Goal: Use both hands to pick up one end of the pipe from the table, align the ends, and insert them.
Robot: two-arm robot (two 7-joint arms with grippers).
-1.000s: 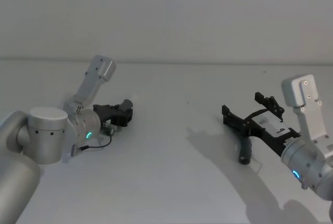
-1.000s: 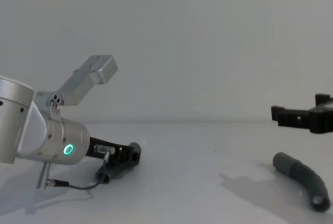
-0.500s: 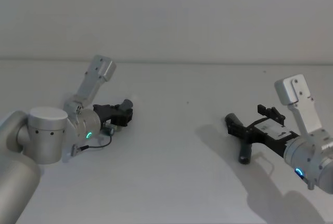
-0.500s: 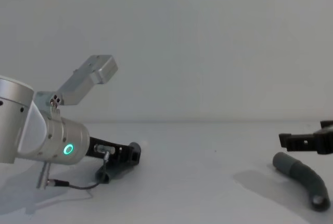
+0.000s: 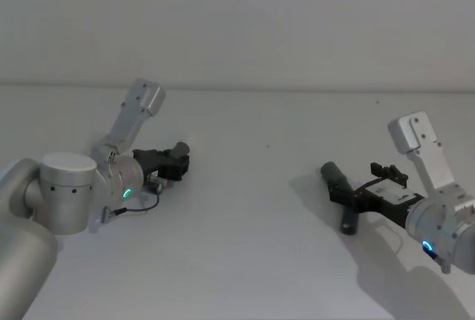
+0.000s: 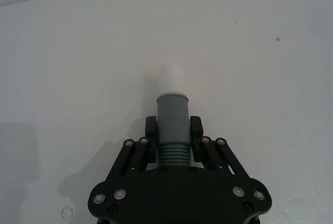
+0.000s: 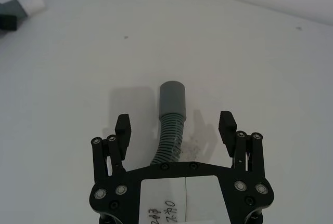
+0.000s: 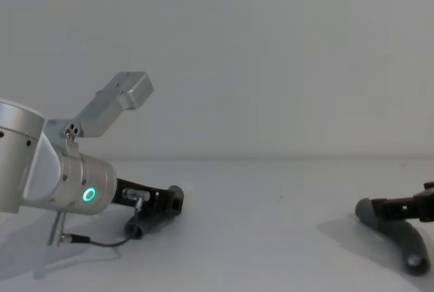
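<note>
On the table point(image 5: 245, 253), my left gripper point(image 5: 180, 162) is shut on the ribbed part of one dark grey pipe piece point(image 6: 173, 130). Its smooth collar and white tip point(image 6: 174, 78) stick out past the fingers, low over the surface. The other pipe piece point(image 5: 344, 200) lies at the right, curved, with its grey collar end point(image 7: 172, 98) pointing away from my right gripper point(image 7: 175, 127). That gripper point(image 5: 352, 182) is open and low, one finger on each side of the ribbed bend, not touching it. In the chest view the right pipe piece point(image 8: 405, 236) lies behind a black finger point(image 8: 400, 209).
A thin cable point(image 8: 95, 241) loops on the table beside my left wrist. A broad bare stretch of table separates the two pipe pieces. A plain wall rises behind the far edge point(image 5: 267, 88).
My right gripper has come down and drawn back onto the right pipe piece, so its open fingers now flank the piece. The left gripper and its piece have not moved.
</note>
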